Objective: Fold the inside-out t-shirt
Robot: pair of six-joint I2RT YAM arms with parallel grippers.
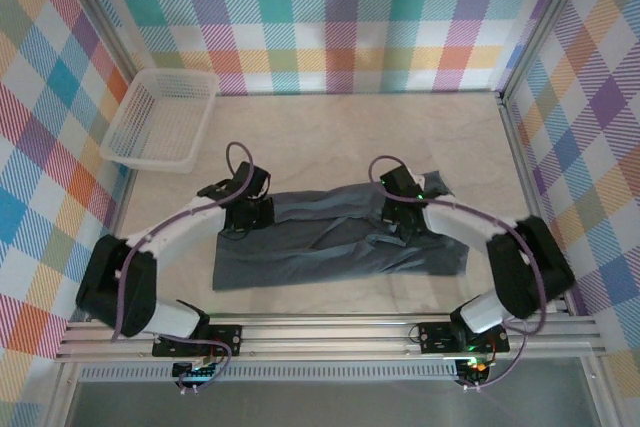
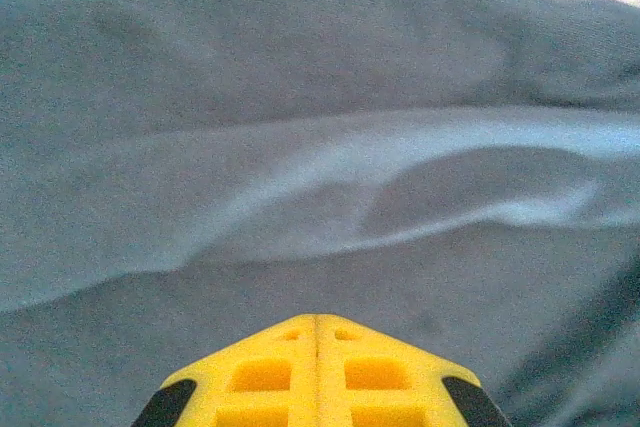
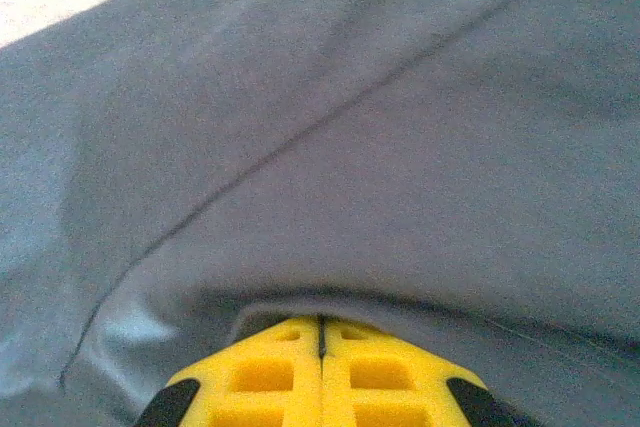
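The pale counter (image 1: 330,127), walled by plaid panels (image 1: 330,17), carried the inside-out t-shirt (image 1: 300,252) spread in a wide, wrinkled band across its near middle, between the two arms. A white mesh basket (image 1: 205,119) sat well apart at the far left corner, nothing visible inside it.

The left end effector (image 1: 250,213) was down on the shirt's upper left edge and the right end effector (image 1: 396,223) on its upper right part, each black wrist hiding the cloth beneath it.

Close up, the left end effector (image 2: 317,335) showed its yellow fingers pressed together over creased fabric. The right end effector (image 3: 320,333) was likewise closed, a fold draped over its tip (whether any cloth was pinched could not be made out). A thin seam (image 3: 300,139) ran diagonally across the blurred fabric there.
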